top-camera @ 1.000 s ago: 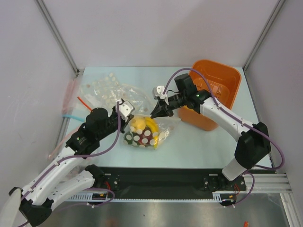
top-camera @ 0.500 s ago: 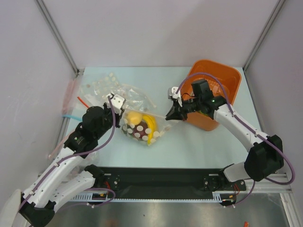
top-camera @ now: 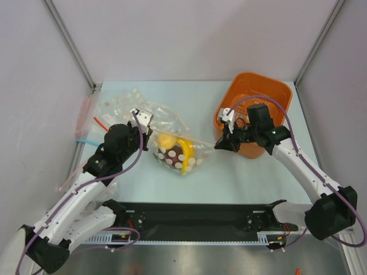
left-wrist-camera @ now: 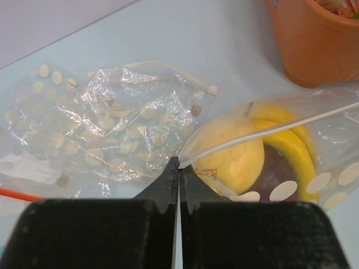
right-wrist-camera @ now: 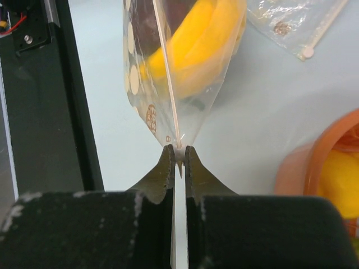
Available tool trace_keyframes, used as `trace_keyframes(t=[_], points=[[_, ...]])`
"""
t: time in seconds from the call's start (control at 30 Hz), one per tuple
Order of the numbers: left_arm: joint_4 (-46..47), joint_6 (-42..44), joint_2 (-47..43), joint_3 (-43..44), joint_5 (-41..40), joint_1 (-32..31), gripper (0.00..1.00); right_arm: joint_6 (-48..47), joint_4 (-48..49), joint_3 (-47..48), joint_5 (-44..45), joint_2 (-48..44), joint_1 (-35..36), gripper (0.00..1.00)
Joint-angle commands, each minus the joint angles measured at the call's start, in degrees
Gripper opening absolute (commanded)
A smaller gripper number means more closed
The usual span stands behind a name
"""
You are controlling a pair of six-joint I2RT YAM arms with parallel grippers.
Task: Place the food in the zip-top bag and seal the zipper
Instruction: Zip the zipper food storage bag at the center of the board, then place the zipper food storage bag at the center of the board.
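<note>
In wrist and top views: left claw (left-wrist-camera: 178,168) and right claw (right-wrist-camera: 178,154) each tight on 1 end of the zipper (left-wrist-camera: 280,128).

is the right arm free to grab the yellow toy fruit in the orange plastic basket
Probably not: the right gripper is shut on the dotted clear bag's corner, though the yellow fruit lies close.

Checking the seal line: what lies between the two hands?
The dotted bag, stretched from left hand to right hand, with lemon and banana inside; the top view shows it.
</note>
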Motion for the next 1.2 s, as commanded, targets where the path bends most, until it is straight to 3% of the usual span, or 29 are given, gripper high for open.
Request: trace_keyframes(t=[0.0, 0.23, 0.5, 0.6, 0.63, 0.67, 0.7, 0.73, 0.8, 0.9, 0.97, 1.07, 1.17], points=[[5.83, 0.24, 0.32, 2.74, -1.95, 1.67, 0.00, 3.07, -2.32, -1.05, 4.81, -4.17, -1.48, 0.00], [10.92, -2.21, 4.63, 3.45, 4.03, 1.59, 0.01, 7.20, -3.28, 2.11, 8.15, -4.18, -2.18, 0.00], [8.91, -5.82, 14.82, 11.70, 10.79, 1.59, 0.01, 13.26, -2.50, 5.10, 15.08, -3.92, -2.18, 0.00], [8.99, -8.72, 15.71, 13.29, 10.45, 1.67, 0.21, 15.46, -0.13, 4.75, 19.47, -5.32, -2.09, 0.00], [8.91, -9.51, 15.71, 13.55, 10.01, 1.59, 0.30, 17.82, 0.58, 4.66, 20.80, -5.76, -2.18, 0.05], [8.64, -9.78, 15.62, 14.08, 9.75, 1.59, 0.48, 19.67, 3.02, 4.58, 22.12, -6.55, -2.18, 0.25], [8.47, -10.04, 15.53, 14.26, 9.74, 1.59, 0.57, 22.65, 4.87, 4.49, 28.22, -6.90, -2.09, 0.51], [8.03, -10.30, 15.19, 14.87, 9.57, 1.67, 0.75, 31.20, 6.54, 4.23, 33.41, -7.34, -2.18, 0.98], [6.80, -11.70, 14.66, 15.49, 8.78, 1.67, 0.80, 39.17, 8.85, 4.40, 44.39, -7.96, -2.53, 1.00], [5.57, -14.60, 13.25, 16.19, 5.71, 1.76, 0.87, 45.24, 3.68, 8.34, 47.16, -6.13, -3.06, 1.00], [3.65, -19.25, 12.20, 16.71, 0.03, 1.85, 1.00, 48.24, -1.23, 12.63, 49.81, -4.71, -3.32, 1.00], [-1.26, -25.84, 11.67, 18.39, -5.62, 2.38, 1.00, 48.68, -3.98, 15.38, 48.67, -4.44, -3.32, 1.00], [-7.76, -35.33, 10.88, 19.88, -11.52, 4.13, 1.00, 53.69, -0.67, 13.37, 52.71, -8.48, -3.50, 0.99]])
